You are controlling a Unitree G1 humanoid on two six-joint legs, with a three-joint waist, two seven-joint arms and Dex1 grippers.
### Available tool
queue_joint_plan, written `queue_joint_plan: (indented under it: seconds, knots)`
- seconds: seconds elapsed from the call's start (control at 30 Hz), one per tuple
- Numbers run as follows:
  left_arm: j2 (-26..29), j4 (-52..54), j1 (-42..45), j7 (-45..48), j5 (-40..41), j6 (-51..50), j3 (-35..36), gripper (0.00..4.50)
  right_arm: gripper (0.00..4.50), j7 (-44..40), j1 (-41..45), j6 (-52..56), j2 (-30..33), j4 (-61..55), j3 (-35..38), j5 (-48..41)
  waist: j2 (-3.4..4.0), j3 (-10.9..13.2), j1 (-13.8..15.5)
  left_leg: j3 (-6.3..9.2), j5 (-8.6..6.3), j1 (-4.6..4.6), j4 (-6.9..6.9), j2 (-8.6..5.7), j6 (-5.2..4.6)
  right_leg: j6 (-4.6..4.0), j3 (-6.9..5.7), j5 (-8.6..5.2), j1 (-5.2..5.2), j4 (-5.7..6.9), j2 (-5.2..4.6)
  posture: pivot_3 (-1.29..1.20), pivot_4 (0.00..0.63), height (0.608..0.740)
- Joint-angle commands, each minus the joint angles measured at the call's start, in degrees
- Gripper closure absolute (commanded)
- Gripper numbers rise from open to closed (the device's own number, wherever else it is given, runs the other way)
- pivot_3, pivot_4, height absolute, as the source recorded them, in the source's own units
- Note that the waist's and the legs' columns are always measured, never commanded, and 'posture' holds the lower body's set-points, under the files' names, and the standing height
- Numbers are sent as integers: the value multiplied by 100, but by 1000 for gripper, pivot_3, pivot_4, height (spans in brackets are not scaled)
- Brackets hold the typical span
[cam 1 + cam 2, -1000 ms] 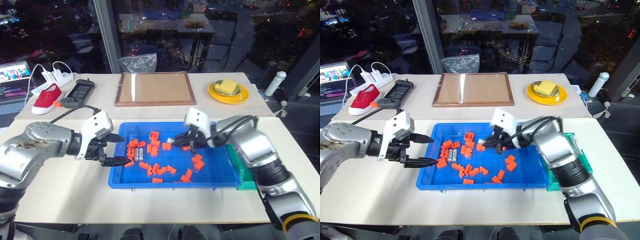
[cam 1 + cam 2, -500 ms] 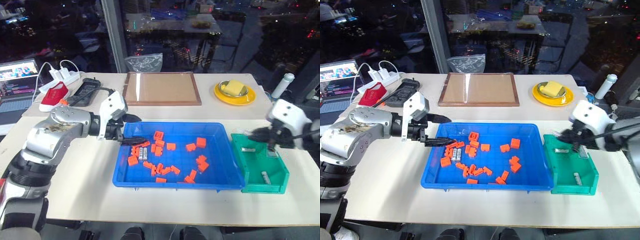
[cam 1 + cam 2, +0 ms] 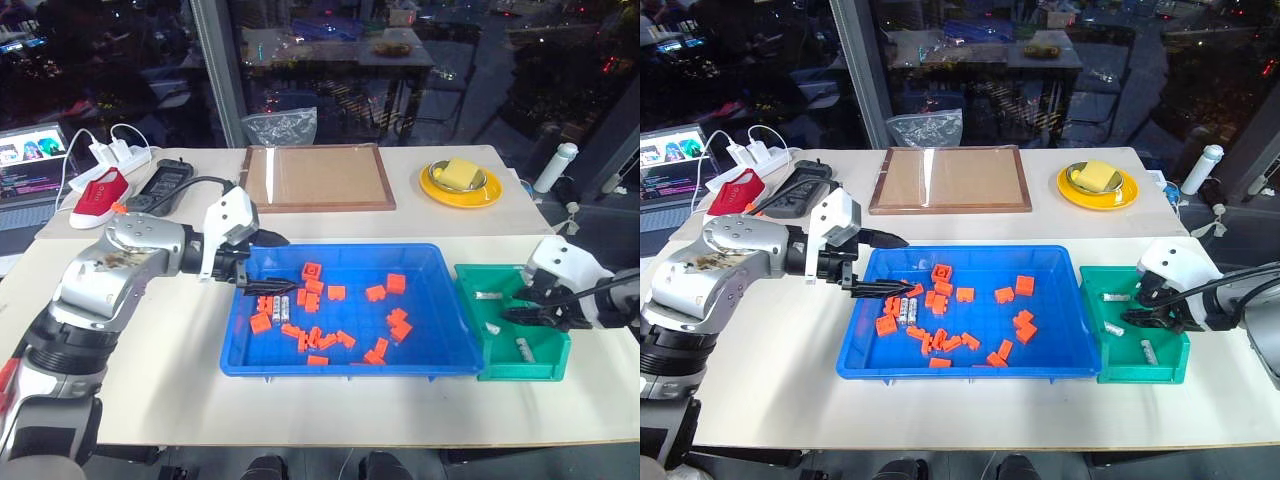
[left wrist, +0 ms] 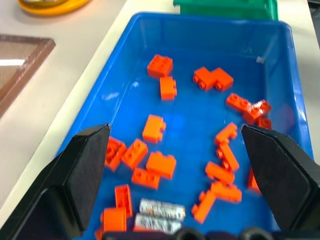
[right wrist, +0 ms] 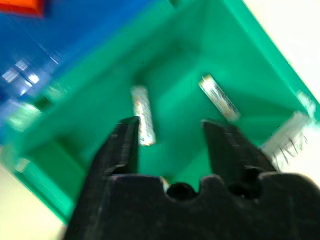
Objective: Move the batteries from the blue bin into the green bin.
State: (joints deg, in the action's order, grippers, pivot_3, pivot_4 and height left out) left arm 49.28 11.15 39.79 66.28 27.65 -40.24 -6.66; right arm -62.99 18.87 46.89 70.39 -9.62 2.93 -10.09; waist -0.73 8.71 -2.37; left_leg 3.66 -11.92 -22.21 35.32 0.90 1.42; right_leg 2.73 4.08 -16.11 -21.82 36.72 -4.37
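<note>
Batteries (image 4: 161, 215) lie among the orange blocks (image 4: 160, 165) at the left end of the blue bin (image 3: 455, 330); you see others on the floor of the green bin (image 3: 545, 365). Your right gripper (image 5: 170, 137) hangs over the green bin, released and empty. Your left gripper (image 3: 272, 264) is spread wide above the blue bin's left end, grasping nothing.

You have a bright blue bin (image 3: 455, 330) of orange blocks (image 3: 337, 293) and silver-white batteries (image 4: 161, 209), plus a green bin (image 3: 545, 368).
</note>
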Motion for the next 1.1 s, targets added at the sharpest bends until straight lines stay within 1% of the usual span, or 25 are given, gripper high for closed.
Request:
queue_joint_plan:
  seconds: [0.03, 0.07, 0.1, 0.17, 0.23, 0.33, 0.37, 0.47, 0.53, 0.63, 0.67, 0.73, 0.93, 1.1]
  knots:
    - [142, 188, 47, 50, 194, -208, 267, 0, 332, 72, 531, -390, 161, -84, 101, 83, 0, 0, -3, 0, 0, 0, 0, 0, 0, 0, 0, 0, 0, 0, 0, 0, 150, 740]
    - [182, 195, 42, 71, 210, -263, 272, 0, 11, 135, 763, -433, 77, -126, 102, 56, 1, 0, -14, 0, 0, 2, 0, 3, 0, 1, 0, 0, 1, 2, 3, 0, 150, 740]
    - [212, 201, 39, 82, 228, -307, 275, 0, 11, 172, 926, -452, 16, -149, 97, 31, 3, 0, -34, 0, 0, 1, 0, 3, 0, 1, 0, -1, -4, 2, 3, 0, 150, 740]
    - [386, 156, -5, 119, 290, -500, 351, 0, 11, 247, 1905, -301, -631, -609, -88, -411, -2, 3, -87, -2, 0, 4, -2, 6, 0, 1, 2, -1, -4, 5, 6, 0, 150, 740]
    - [584, 111, -85, 179, 261, -554, 385, 0, 11, 384, 2472, -163, -1114, -984, -459, -434, 3, 4, -174, -5, 0, 10, -6, 16, 0, 1, 5, -1, -8, 7, 17, 0, 150, 740]
    - [820, 119, -197, 297, 311, -659, 475, 0, 11, 289, 2789, 192, -1581, -1190, -966, -592, 0, 5, -160, 7, 0, 15, -14, 27, 0, 3, -2, -2, -9, 15, 32, 0, 150, 740]
    - [942, 151, -263, 364, 339, -702, 523, 0, 11, 244, 2900, 283, -1825, -1181, -1201, -677, -3, 6, -135, 9, 0, 14, -14, 29, 0, -1, -3, 0, -9, 18, 33, 0, 150, 740]
    - [1348, 290, -570, 542, 410, -764, 753, 0, 11, 430, 3060, 98, -2644, -1024, -1941, -493, -7, 7, -116, 6, 0, -4, -6, 18, 0, -3, -2, 1, -21, 15, 18, 0, 150, 740]
    - [1595, 329, -787, 630, 413, -744, 890, 0, 11, 530, 3099, -84, -3085, -800, -2204, -384, -7, 7, -113, 6, 0, -7, -6, 15, 0, -3, -2, 2, -26, 19, 14, 0, 150, 740]
    - [2086, 420, -1491, 668, 334, -744, 1321, 0, 11, 748, 3231, -499, -4042, -14, -2763, -135, -7, 7, -112, 5, 0, -3, -6, 17, 0, -4, -5, 2, -31, 29, 15, 0, 150, 740]
    - [2187, 500, -1733, 640, 321, -747, 1470, 0, 11, 796, 3293, -662, -4355, 286, -2881, -88, -8, 6, -124, 5, 0, -3, -8, 16, 0, -5, -5, 2, -31, 31, 14, 0, 150, 740]
    - [2211, 738, -2038, 533, 489, -890, 1764, 0, 11, 854, 3414, -772, -4846, 824, -2934, -69, -8, 6, -149, 4, 0, 2, -9, 18, 0, -5, -6, 3, -32, 35, 16, 0, 150, 740]
    - [2142, 1438, -2502, 203, 989, -1487, 2391, 0, 11, 629, 3603, -1364, -5448, 1997, -3192, 174, -14, 4, -83, 8, 0, 1, -8, 16, 1, -6, -10, 3, -31, 37, 13, 0, 150, 740]
    - [2182, 1716, -2771, 12, 1182, -1723, 2737, 0, 11, 574, 3784, -1794, -5866, 2964, -3244, 443, -16, 3, -138, 7, 0, 9, -14, 21, 1, -6, -11, 4, -33, 40, 19, 0, 150, 740]
